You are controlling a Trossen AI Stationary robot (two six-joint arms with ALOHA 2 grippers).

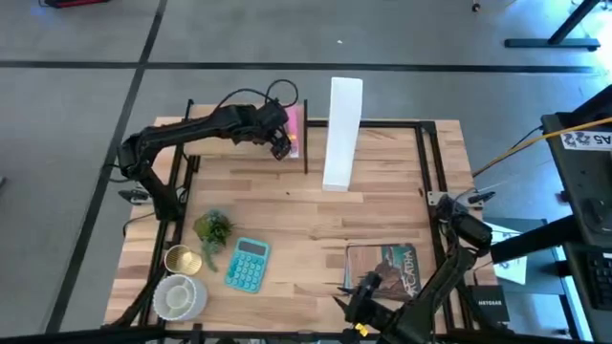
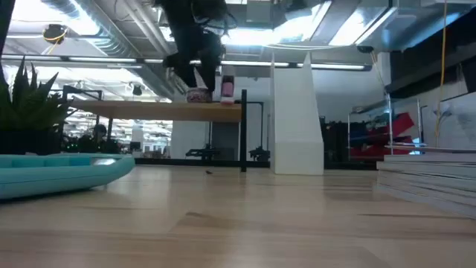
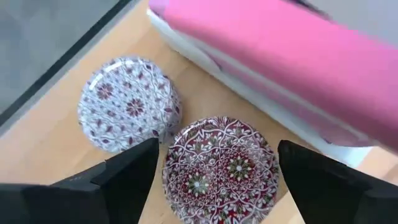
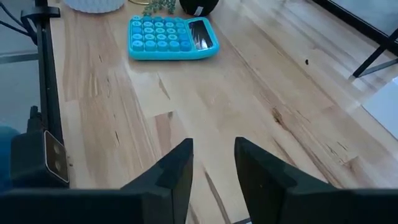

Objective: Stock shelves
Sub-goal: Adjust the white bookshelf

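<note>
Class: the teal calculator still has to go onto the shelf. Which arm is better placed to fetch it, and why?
Probably the right: its claw hangs free, facing the calculator. The left claw is over the shelf, astride a patterned disc.

Overhead, table-level, two close wrist views

We see the table's [image 1: 316, 229] middle open for passing, calculator [image 1: 248, 263], plant [image 1: 214, 227] and bowls [image 1: 180, 296] crowding its left front, book [image 1: 384, 268] at right front, white file box [image 1: 342, 134] upright beside the shelf [image 2: 163, 110], shelf top crowded under the left gripper [image 3: 214, 177] by two patterned discs [image 3: 221, 168] and a pink box [image 3: 292, 68]
</note>
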